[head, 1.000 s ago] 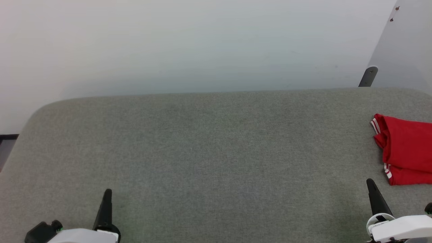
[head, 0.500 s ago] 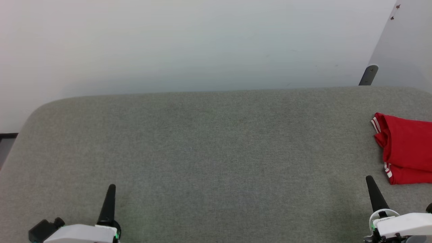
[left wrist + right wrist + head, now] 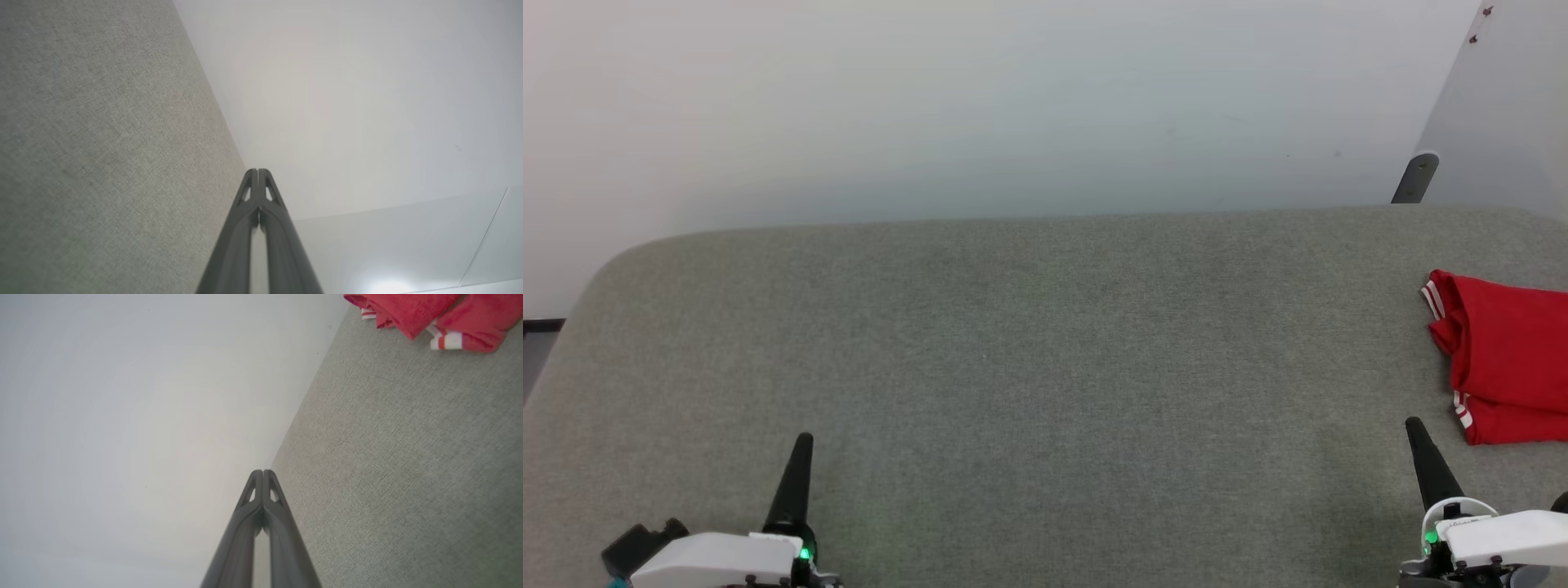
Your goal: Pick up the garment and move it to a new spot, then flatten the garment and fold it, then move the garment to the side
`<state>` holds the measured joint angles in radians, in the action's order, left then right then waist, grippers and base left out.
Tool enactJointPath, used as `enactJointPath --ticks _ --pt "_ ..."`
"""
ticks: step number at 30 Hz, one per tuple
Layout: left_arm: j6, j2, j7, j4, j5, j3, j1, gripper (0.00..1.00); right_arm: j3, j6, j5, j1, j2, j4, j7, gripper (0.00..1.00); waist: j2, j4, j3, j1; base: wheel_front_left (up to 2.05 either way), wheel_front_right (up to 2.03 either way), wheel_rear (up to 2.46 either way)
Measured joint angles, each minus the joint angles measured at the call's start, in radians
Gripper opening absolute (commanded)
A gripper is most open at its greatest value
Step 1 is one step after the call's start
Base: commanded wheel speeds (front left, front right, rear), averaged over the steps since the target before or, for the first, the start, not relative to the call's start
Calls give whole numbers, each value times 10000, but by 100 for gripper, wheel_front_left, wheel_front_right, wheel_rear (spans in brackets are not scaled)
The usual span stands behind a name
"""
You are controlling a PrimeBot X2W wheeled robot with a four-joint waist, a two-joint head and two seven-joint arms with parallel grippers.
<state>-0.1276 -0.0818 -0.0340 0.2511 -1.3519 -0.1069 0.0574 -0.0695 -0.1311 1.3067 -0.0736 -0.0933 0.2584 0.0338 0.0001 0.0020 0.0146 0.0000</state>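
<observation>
— Where is the garment (image 3: 1507, 359)?

— At the far right of the grey fabric surface (image 3: 1045, 367), lying flat on it. The right edge of the head view cuts it off, so only its left part shows.

— How does it look?

— Bright red, gathered into a compact, folded bundle with soft creases. Two bits of white-striped trim show along its left edge, one at the upper corner and one lower down. In the right wrist view it sits in the top right corner: two rounded red folds, with a band of white and red stripes peeking out beneath them.

— And the grippers?

— The left gripper (image 3: 802, 445) rises from the lower left of the head view, its two dark fingers pressed together into a single point, with nothing between them. Its wrist view shows the same: tips meeting, with the grey cloth on one side and the pale wall (image 3: 1013, 106) on the other.

— The right one?

— The right gripper (image 3: 1414, 426) is clenched too and holds nothing. Its tip stands near the garment's lower left corner but apart from it, with bare grey cloth between them.

— Anything else?

— A dark bracket (image 3: 1415, 178) stands against the wall behind the surface's far right edge.
</observation>
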Motion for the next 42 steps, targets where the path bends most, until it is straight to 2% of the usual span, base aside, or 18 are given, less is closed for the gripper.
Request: enactJointPath --ticks 42 --pt "-2 313 -802 -50 -2569 -58 461 0 -451 2 2999 -260 414 -113 811 0 0 -20 -176 0 0 0 0"
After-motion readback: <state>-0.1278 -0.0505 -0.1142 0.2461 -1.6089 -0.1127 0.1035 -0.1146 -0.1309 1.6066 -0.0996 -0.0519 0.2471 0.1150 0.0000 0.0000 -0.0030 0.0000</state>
